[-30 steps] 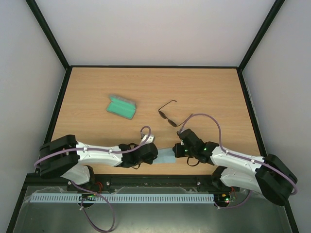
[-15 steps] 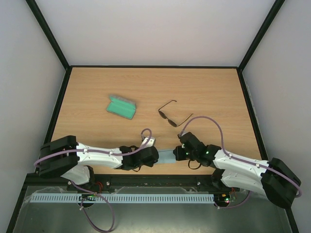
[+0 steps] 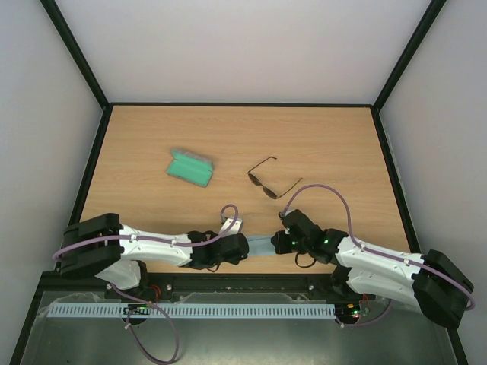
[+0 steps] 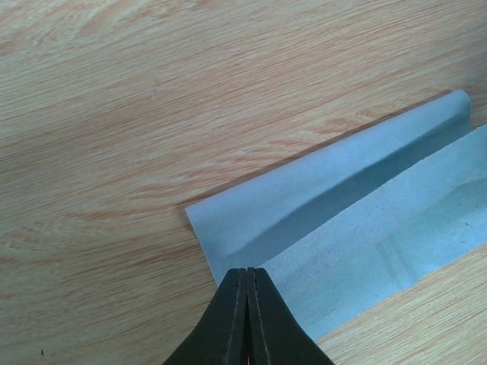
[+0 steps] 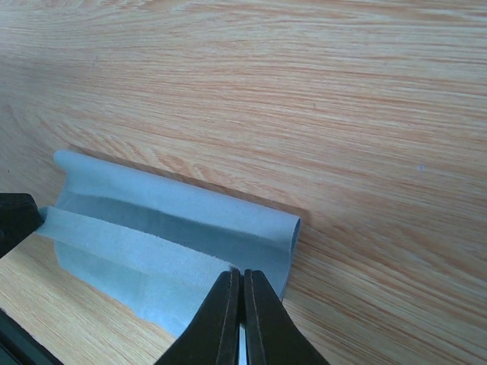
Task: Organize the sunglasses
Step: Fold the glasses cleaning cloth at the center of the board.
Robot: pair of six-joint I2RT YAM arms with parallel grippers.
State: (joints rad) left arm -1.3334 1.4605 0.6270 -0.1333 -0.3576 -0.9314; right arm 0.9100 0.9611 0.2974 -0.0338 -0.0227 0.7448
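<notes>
Both pulled back | left pincer (image 4: pixel 248 271) clenched on cloth (image 4: pixel 346 220) | right pincer (image 5: pixel 237 274) clenched on cloth

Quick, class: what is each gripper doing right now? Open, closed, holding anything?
Left gripper: closed, pinching one end of the cloth.
Right gripper: closed, pinching the other end of the same cloth.

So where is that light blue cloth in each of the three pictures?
Top external: the light blue cloth lies at the near edge of the wooden table, between the left end effector and the right end effector.
Left wrist: lower right, folded over, pinched at its edge.
Right wrist: lower left, folded too.
Shared landmark: the wood-grain table under it.
</notes>
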